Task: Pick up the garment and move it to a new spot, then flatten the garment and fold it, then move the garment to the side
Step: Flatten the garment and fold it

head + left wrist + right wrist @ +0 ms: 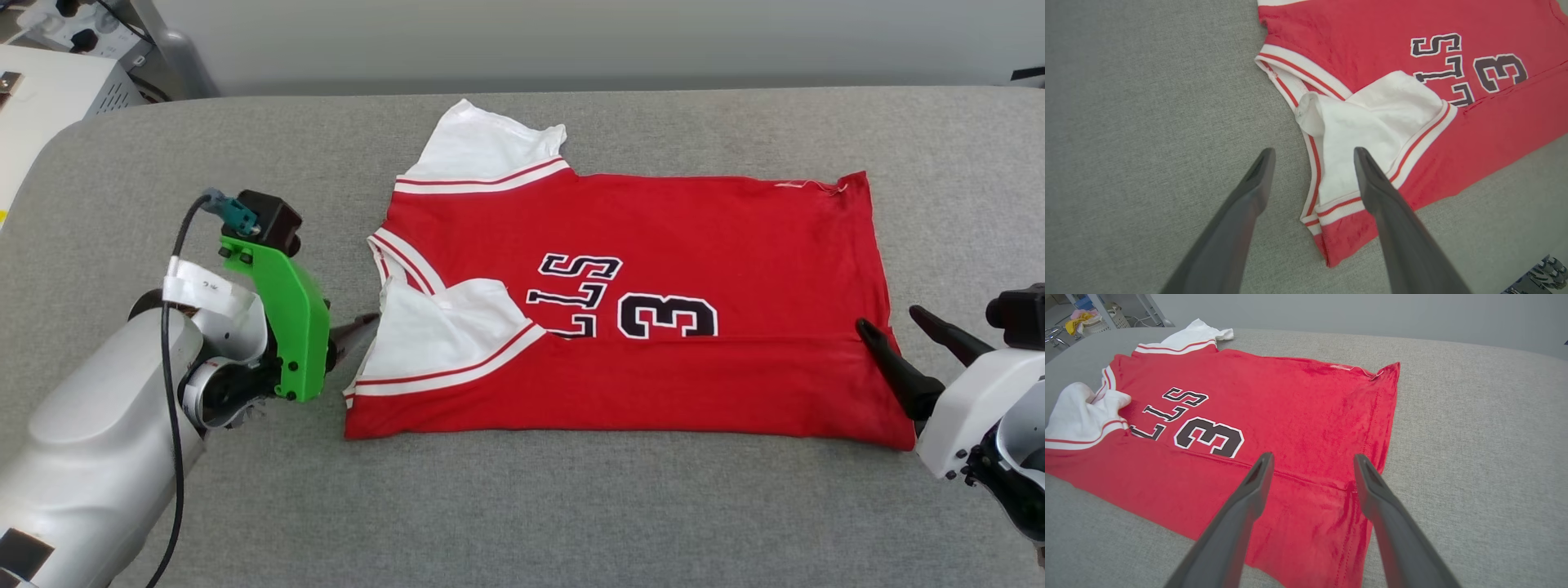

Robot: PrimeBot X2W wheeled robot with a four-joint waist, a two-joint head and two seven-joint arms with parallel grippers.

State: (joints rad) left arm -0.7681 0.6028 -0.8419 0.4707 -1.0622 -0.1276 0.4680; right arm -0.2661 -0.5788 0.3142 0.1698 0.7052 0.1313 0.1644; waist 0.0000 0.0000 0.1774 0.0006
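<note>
My left arm reaches in from the near left corner of the table [571, 506]. The forearm slopes up and inward, and the wrist with its green bracket [286, 310] is turned so the fingers point right, at the collar end of the shirt [694, 237]. My left gripper [1312, 153] is spread wide and grasps nothing: one finger hangs over bare table, the other over the near sleeve [1372, 118].

My right arm comes in low from the right edge, fingers pointing left toward the hem. My right gripper [888, 320] is released too and empty, with one tip over the hem and the other just beside it over table.

The shirt lies mid-table, collar toward the left edge and hem toward the right. Its near long side is folded up over the front, covering part of the lettering. The far sleeve [482, 147] lies flat toward the far edge.
</note>
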